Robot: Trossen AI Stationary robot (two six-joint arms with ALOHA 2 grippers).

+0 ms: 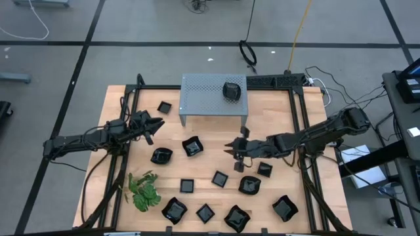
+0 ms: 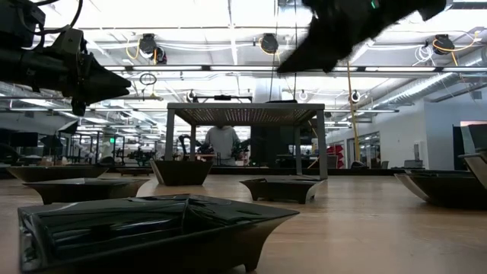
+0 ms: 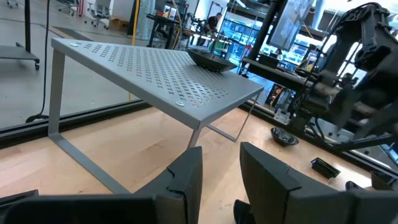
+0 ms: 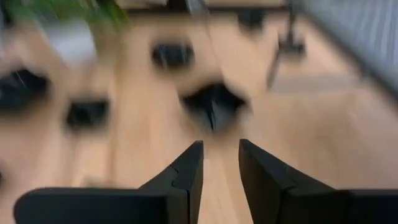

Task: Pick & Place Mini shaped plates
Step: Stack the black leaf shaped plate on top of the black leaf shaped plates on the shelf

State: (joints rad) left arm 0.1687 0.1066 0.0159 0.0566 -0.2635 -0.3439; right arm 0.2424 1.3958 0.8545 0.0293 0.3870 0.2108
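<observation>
1. The small glossy black mini shaped plates (image 1: 237, 218) lie scattered over the pale wooden table (image 1: 210, 141), mostly in its near half, from 4 through 6 to 8 o'clock. One plate (image 1: 232, 90) sits on top of the grey perforated metal stand (image 1: 209, 95) at 12 o'clock.

2. Step in hand, as I judge it: a reach for the next plate. The right gripper (image 1: 231, 149) hangs mid-table with its fingers a narrow gap apart and nothing between them. A wavy-edged plate (image 4: 214, 104) lies ahead of it.

3. The next move calls for lining up over one rim, descending and closing on the thin edge. The glossy rim looks slippery.

4. The left gripper (image 1: 155, 124) waits at 9 o'clock, pointing at the stand. Its fingers (image 3: 186, 180) stand slightly parted and empty.

5. Only the high view gives the whole layout, with the green leafy sprig (image 1: 144, 190) at 7 o'clock.

6. The low view best shows plate profiles: shallow, with flared rims. It also shows a person standing in the room behind.

7. The left wrist view shows the stand's plate resting near the stand's far edge.
</observation>
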